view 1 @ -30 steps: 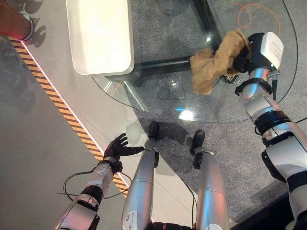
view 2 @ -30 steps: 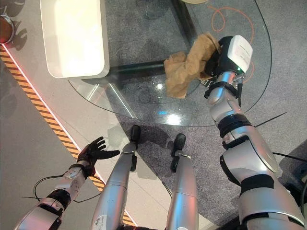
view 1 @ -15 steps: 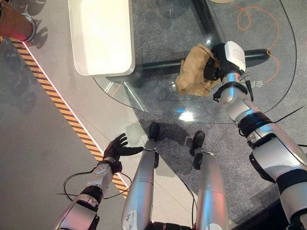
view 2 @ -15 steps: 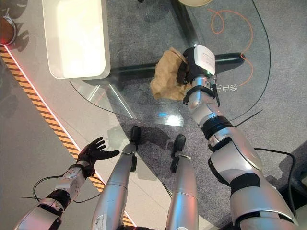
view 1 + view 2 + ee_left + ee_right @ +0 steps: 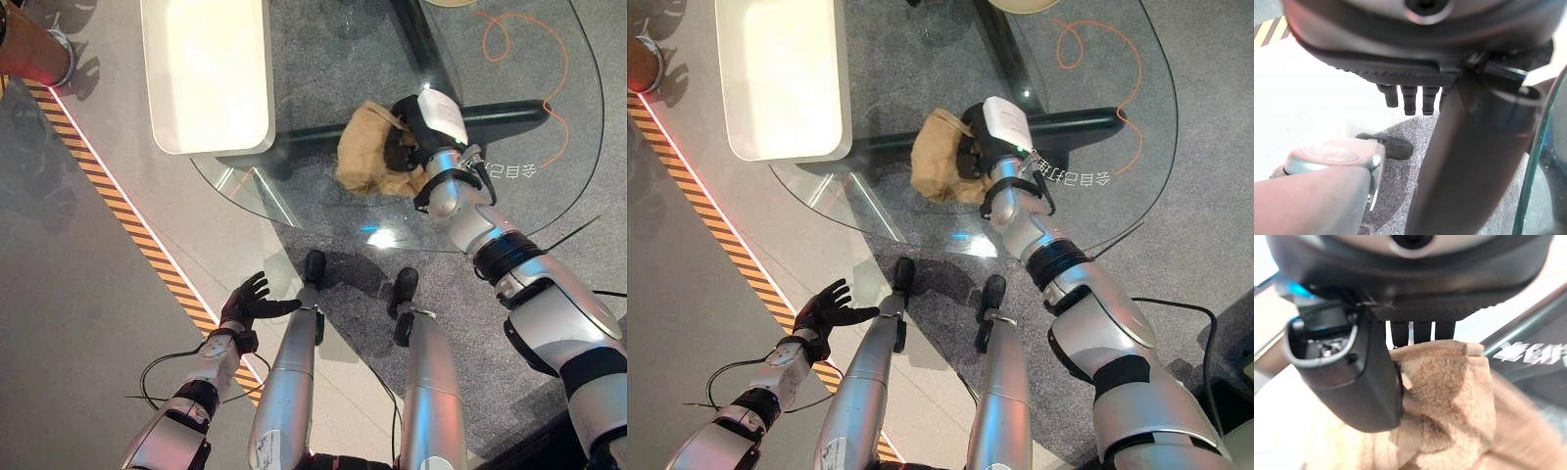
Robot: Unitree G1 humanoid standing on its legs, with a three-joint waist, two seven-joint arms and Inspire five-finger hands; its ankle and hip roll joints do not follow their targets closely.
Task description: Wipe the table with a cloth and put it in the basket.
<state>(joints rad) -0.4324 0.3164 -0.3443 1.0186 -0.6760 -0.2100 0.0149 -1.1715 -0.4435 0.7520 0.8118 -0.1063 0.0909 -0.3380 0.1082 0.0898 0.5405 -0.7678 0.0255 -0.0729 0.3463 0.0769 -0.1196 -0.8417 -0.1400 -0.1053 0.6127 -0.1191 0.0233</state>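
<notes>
Grey speckled carpet under a round glass table (image 5: 323,211), dark base bars showing through the top. Pale floor at 9 o'clock with a black-and-orange hazard stripe (image 5: 127,230) running 10 to 6. White rectangular tray-like piece (image 5: 206,69) at 11 o'clock, overlapping the glass edge. Orange line (image 5: 524,49) looping on the glass at 1 o'clock, printed.

Cloth (image 5: 370,157): tan terry, bunched in a heap on the glass near table centre, just past 12 o'clock from the robot.

Right hand (image 5: 404,147) down on the cloth, at its 3 o'clock side, arm coming in from 4 o'clock. Right wrist view: cloth (image 5: 1449,396) bulging up against the palm, thumb lying over one fold, fingers (image 5: 1415,330) closed behind the cloth, only their bases visible. Grasping it.

Left hand (image 5: 247,302) well off the table at 7 o'clock, low over the pale floor by the hazard stripe, touching nothing. Fingers released, spread and straight. Left wrist view: fingers (image 5: 1409,103) short stubs past the palm, nothing held.
</notes>
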